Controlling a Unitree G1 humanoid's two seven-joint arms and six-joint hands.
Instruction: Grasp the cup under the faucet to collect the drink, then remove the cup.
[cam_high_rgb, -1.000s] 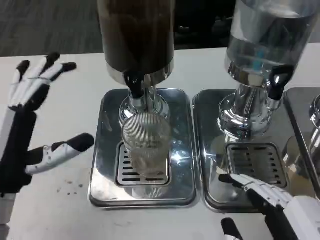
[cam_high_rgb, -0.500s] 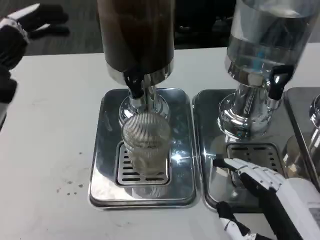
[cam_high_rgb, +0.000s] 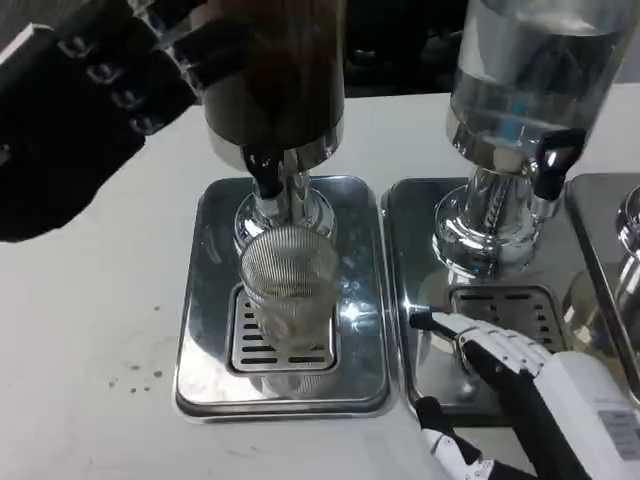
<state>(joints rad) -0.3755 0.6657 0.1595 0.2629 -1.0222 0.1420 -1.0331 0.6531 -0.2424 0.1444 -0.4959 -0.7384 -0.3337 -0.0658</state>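
- Cup (cam_high_rgb: 288, 295), ribbed and clear, is set upright on the drip grate under the dark dispenser's faucet (cam_high_rgb: 265, 172).
- Nothing is held by the right hand (cam_high_rgb: 500, 375), fingers spread, near the cup.
- Left hand (cam_high_rgb: 95, 110) is raised by the dispenser; its grasp cannot be told.

Single head view, high and close, looking steeply down and forward over the desk (cam_high_rgb: 90, 330), dispenser trays beyond the right fingers (cam_high_rgb: 470, 335), left fingers (cam_high_rgb: 150, 60) looming nearest the lens, top-left.

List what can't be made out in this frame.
- Left robot hand, head view: close to the camera, dark and blurred; finger pose unclear.
- Right robot hand: cut off by the bottom edge.
- Cup: ribbed glass hides any liquid level.
- Dark dispenser: top cropped.
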